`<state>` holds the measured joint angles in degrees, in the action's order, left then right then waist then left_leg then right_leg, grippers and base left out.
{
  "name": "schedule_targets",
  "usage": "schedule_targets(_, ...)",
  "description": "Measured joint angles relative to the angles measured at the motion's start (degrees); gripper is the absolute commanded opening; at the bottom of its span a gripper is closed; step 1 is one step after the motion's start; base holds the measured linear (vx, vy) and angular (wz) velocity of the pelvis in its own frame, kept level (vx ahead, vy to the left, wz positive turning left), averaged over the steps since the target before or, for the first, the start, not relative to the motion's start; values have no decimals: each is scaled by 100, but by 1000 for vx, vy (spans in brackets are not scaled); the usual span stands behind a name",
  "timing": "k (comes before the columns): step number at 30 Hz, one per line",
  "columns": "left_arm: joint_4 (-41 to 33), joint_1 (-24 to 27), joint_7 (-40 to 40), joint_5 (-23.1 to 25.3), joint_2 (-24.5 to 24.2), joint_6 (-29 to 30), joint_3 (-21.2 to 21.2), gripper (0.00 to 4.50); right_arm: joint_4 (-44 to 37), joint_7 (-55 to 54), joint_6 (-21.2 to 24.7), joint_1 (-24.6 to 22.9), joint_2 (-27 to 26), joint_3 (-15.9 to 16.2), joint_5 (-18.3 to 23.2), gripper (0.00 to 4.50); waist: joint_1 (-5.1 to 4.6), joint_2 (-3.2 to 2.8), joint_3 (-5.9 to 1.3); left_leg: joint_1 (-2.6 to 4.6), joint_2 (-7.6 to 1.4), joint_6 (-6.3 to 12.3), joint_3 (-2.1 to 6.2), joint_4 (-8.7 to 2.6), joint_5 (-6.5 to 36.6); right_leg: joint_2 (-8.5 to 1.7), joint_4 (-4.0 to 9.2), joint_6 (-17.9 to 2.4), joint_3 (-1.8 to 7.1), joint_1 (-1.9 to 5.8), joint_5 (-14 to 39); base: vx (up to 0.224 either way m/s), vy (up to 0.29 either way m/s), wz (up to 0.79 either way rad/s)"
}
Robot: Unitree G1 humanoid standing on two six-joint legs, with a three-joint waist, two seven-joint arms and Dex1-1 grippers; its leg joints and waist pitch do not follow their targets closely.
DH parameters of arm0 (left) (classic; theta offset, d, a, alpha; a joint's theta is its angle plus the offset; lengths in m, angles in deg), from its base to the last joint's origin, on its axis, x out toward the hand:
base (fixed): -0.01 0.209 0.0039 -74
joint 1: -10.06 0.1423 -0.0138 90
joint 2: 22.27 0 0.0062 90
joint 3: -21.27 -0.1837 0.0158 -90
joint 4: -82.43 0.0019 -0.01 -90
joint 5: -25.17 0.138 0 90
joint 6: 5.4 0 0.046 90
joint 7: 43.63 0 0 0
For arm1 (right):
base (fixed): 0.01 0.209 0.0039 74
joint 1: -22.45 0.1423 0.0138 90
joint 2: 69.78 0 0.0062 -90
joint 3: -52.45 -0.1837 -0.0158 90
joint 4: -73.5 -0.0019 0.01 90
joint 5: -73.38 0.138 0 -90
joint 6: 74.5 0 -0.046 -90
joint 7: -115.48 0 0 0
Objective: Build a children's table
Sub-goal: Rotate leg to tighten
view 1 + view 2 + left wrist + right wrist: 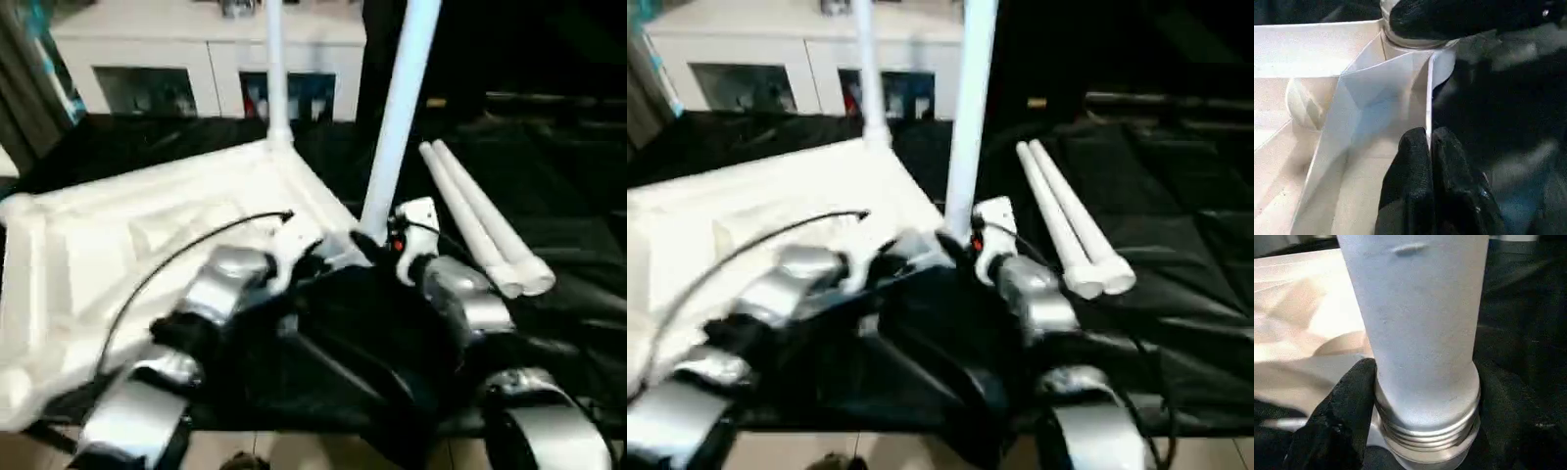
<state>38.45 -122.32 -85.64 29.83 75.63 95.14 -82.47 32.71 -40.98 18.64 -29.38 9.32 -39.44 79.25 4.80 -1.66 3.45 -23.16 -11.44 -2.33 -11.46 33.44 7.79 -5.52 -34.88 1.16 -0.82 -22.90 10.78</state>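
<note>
Tabletop (147, 235) lay underside up on black worktop (568, 176). Left hand (1429, 147) pinched shut on tabletop's thin rim wall beside corner socket. Right hand (1420, 396) clasped upright leg (397, 117) at threaded base, fingers (1347, 401) touching. Second leg (277, 78) stood beyond. Two spare legs (480, 220) lay just right of right hand.

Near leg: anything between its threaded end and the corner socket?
Nothing visible. The near leg stands with its threaded base at the tabletop corner socket, the right pincer around it with one black finger against the collar. The left pincer pinches the tabletop's rim beside that corner.
</note>
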Motion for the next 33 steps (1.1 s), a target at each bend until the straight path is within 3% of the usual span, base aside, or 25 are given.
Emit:
schedule_targets(2, 50, -28, 41, 26, 42, -27, 2, 0, 64, -50, -119, 2, -13, -19, 4, 330, 8, 0, 0, 1, 10, 0, 2, -13, 0, -4, 11, 1, 3, 0, 0, 0, 0, 0)
schedule_targets(8, -26, 23, -375, 26, -145, -199, -16, 0, -115, 813, -166, -142, 235, 61, 14, 389, 15, 1, 0, -1, 34, 1, 7, -54, 0, -14, 44, -17, 5, -2, -23, 0, 0, 0)
schedule_targets(14, -327, 234, -1298, -58, -686, -588, -107, 0, -610, 2377, -65, -455, 756, 304, 224, 389, 37, 1, 0, -5, 14, 0, 6, -61, 0, -3, 43, -12, -4, -14, -72, 0, 0, 0)
schedule_targets(23, -909, 582, -2604, -380, -1215, -581, -144, 0, -1083, 3872, 167, -550, 1289, 707, 328, 389, 113, 0, 0, -16, -8, 0, -10, -59, -1, 11, 52, -12, -6, -23, -35, 0, 0, 0)
schedule_targets(29, -1028, 671, -2939, -499, -1384, -583, -194, 0, -1098, 4295, 196, -554, 1378, 828, 337, 313, 137, 1, 0, -14, -10, -1, -13, -56, 0, 11, 46, -13, -5, -23, -35, 0, 0, 0)
schedule_targets(33, -1083, 714, -2989, -499, -1401, -570, -193, 0, -1220, 4333, 280, -630, 1386, 865, 351, 299, 139, 2, 1, -12, -11, -2, -13, -56, 0, 11, 41, -14, -4, -22, -37, 0, 0, 0)
